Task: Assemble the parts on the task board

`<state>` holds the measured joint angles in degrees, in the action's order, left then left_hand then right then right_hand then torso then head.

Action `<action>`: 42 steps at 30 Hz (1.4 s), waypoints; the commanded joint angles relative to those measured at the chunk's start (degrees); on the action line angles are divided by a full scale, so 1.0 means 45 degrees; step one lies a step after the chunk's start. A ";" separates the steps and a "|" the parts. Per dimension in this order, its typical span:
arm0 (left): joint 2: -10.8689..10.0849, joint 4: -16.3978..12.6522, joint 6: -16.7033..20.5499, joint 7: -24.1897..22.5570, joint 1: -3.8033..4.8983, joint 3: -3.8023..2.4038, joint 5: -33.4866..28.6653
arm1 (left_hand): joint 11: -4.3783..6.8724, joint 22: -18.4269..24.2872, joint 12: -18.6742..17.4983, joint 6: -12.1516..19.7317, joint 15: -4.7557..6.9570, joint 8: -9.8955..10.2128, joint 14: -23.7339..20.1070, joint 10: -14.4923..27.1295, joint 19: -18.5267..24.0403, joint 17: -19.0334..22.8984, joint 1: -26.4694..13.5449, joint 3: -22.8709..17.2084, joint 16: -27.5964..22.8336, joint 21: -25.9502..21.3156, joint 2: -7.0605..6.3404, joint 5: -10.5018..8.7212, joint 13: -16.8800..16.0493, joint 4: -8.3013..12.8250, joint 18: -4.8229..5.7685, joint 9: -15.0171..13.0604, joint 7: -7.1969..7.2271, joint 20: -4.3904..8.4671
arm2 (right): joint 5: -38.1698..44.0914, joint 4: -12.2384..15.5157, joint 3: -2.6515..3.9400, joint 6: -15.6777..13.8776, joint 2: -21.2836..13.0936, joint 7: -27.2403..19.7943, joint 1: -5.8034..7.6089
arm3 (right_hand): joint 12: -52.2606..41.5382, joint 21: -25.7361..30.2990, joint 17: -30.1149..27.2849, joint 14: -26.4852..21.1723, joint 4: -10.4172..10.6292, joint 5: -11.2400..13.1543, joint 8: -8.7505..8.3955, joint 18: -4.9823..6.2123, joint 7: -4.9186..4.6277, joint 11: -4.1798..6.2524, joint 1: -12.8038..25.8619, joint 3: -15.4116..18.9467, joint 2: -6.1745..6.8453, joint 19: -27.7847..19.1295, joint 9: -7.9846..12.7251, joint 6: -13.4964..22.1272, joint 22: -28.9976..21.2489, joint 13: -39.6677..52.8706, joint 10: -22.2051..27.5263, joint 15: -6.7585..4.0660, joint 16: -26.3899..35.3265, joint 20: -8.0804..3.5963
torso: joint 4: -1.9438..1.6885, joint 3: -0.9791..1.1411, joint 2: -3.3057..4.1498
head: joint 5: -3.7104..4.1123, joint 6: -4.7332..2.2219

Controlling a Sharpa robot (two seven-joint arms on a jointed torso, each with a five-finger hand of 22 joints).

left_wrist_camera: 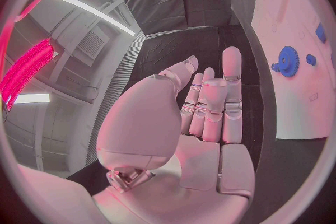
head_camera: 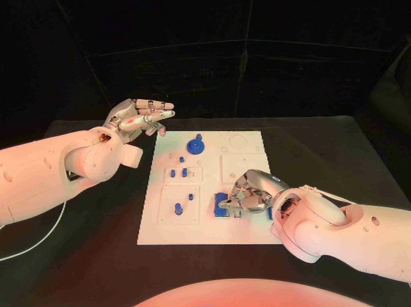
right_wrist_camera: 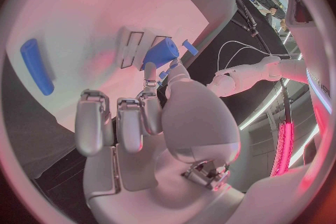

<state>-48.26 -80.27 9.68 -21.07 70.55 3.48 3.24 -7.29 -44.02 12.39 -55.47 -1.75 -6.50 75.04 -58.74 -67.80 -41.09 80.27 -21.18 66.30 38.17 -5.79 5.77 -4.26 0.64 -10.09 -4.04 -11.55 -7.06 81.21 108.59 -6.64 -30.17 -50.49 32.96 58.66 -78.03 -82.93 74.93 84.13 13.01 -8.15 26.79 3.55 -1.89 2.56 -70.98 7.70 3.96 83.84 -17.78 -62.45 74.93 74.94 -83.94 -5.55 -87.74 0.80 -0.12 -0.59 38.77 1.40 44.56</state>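
Note:
The white task board [head_camera: 205,224] lies in the middle of the black table. A blue gear [head_camera: 197,146] stands near its far edge, and small blue pegs [head_camera: 178,172] and a blue oblong part [head_camera: 178,208] sit in slots on its left half. My right hand [head_camera: 251,193] is low over the board's near middle, where its thumb and a finger pinch a blue part [head_camera: 226,204]. The right wrist view shows that pinched blue part [right_wrist_camera: 159,53] at the fingertips. My left hand [head_camera: 141,118] hovers off the board's far left corner, fingers stretched out and holding nothing.
In the left wrist view the blue gear [left_wrist_camera: 288,60] stands on the board [left_wrist_camera: 287,106] beyond my straight fingers [left_wrist_camera: 231,95]. In the right wrist view another blue oblong [right_wrist_camera: 36,65] lies on the board. A white cable [head_camera: 21,246] runs over the table's left side.

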 commanded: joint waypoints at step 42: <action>-0.0096 -0.0051 -0.0104 -0.0036 0.0017 -0.0008 -0.0039 | -0.0012 0.0019 0.0078 0.0061 -0.0056 -0.0074 0.0001 0.0073 -0.0007 0.0016 -0.0121 0.0073 0.0062 -0.0060 0.0008 0.0041 0.0011 0.0008 -0.0087 -0.0016 0.0005 -0.0120 | -0.0217 0.0586 0.0007 -0.0345 -0.1569 -0.1366 0.0029 | 0.0483 0.0044 0.2073 0.1049 -0.0189 -0.0775 -0.0679 -0.0097 -0.0295 -0.0289 -0.0905 0.0571 -0.0664 -0.0041 0.0002 0.0811 -0.0034 0.0960 -0.0160 0.0113 0.0135 0.0076 | 0.0011 -0.0014 -0.0024 | 0.0143 0.0032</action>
<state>-48.65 -80.38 9.67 -20.96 70.55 3.49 3.23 -7.28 -44.01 12.39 -55.48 -1.75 -6.49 75.04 -58.76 -67.80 -41.11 80.27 -21.19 66.30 38.17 -5.79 5.77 -4.26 0.64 -10.09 -4.04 -11.55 -7.06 82.38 110.72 -6.62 -29.44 -57.09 29.96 58.69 -76.21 -82.93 74.91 84.01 12.43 -11.39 24.05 3.55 -3.08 1.58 -74.37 10.28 1.09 83.81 -17.90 -59.19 74.85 75.18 -84.02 -5.40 -87.33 0.83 -0.12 -0.59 38.74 1.69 44.69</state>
